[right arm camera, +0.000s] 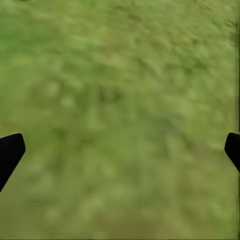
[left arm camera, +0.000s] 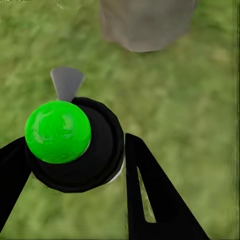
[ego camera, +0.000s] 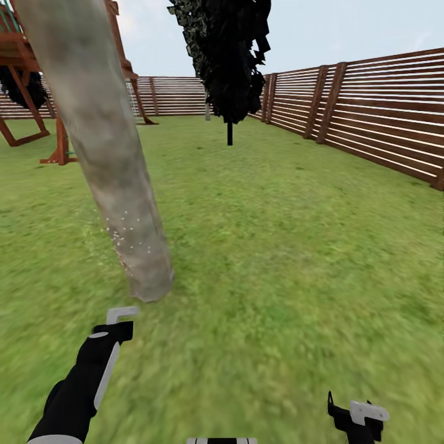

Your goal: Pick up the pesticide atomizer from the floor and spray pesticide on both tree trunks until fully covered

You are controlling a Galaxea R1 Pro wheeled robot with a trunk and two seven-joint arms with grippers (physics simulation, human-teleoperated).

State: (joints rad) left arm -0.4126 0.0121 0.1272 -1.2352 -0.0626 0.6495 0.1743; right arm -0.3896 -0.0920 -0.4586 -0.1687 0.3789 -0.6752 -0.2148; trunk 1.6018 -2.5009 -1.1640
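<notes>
One tree trunk (ego camera: 102, 160) rises from fenced lawn (ego camera: 277, 246). Left gripper (left arm camera: 75, 165) jaws pinch the atomizer (left arm camera: 70, 142); right gripper (right arm camera: 120, 150) jaws spread over grass.

No legible text, labels, brands, numbers or signs for you to record in any of the three views. You can check the atomizer (left arm camera: 70, 142) with its green cap in the left gripper (left arm camera: 70, 165): its surfaces are unmarked. The tree trunk (ego camera: 105, 148) carries only mottled patches and pale specks, no characters. The slatted fence (ego camera: 382, 117) and the wooden play frame (ego camera: 37, 68) bear no lettering. The right gripper (right arm camera: 120, 155) fingertips are plain black.
</notes>
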